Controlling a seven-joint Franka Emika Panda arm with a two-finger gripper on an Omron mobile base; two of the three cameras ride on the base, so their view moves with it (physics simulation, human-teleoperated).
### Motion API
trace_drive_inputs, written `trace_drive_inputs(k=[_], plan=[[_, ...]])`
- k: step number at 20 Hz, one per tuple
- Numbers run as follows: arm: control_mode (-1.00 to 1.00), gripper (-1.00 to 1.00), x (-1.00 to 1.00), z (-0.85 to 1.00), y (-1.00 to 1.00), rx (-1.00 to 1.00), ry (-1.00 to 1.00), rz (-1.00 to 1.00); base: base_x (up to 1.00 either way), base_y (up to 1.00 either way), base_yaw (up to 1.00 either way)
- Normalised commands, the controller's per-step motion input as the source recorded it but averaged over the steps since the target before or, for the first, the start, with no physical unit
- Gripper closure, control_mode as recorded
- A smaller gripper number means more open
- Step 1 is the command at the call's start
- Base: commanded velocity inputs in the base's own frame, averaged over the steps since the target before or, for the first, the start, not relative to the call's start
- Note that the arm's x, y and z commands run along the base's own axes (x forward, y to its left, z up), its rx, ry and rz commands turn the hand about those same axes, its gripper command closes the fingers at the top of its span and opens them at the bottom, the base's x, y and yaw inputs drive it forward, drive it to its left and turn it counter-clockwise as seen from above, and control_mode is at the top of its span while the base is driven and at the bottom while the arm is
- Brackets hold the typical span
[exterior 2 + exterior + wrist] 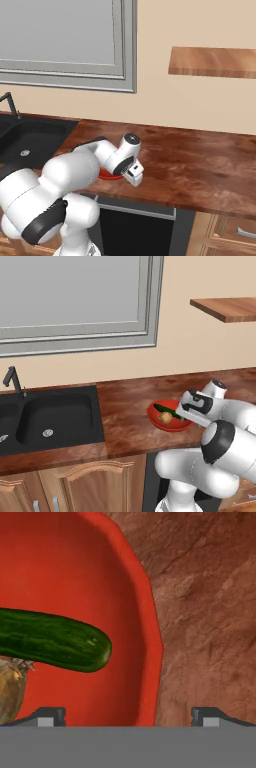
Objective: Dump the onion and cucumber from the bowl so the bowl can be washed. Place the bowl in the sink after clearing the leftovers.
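The red bowl (172, 427) sits on the wooden counter to the right of the black sink (55, 416). Inside it lie the dark green cucumber (164, 409) and the small tan onion (165, 417). My gripper (184, 417) hangs open just over the bowl's right rim. In the hand view the bowl's rim (150, 642) runs up between my two fingertips, one over the bowl's inside and one over the counter. The cucumber (55, 639) and the onion (10, 689) lie to the left there. From the right base view, my arm hides most of the bowl (107, 175).
The sink's faucet (12, 378) stands at its back left, with the silver drain (48, 432) in the basin. A window is above the sink, and a wooden shelf (227, 308) hangs on the wall at upper right. Bare counter (200, 160) stretches to the right of the bowl.
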Motion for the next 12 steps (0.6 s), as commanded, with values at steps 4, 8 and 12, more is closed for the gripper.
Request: trace_drive_inputs(k=[4,8,12], plan=[[-1.0,1.0,0.13,-0.21,0.23,0.0,0.0,0.0,0.0,0.0,0.0],[-1.0,1.0,0.15,-0.13,0.08,0.0,0.0,0.0,0.0,0.0,0.0],[-1.0,1.0,0.0,0.0,0.0,0.0,0.0,0.0,0.0,0.0,0.0]])
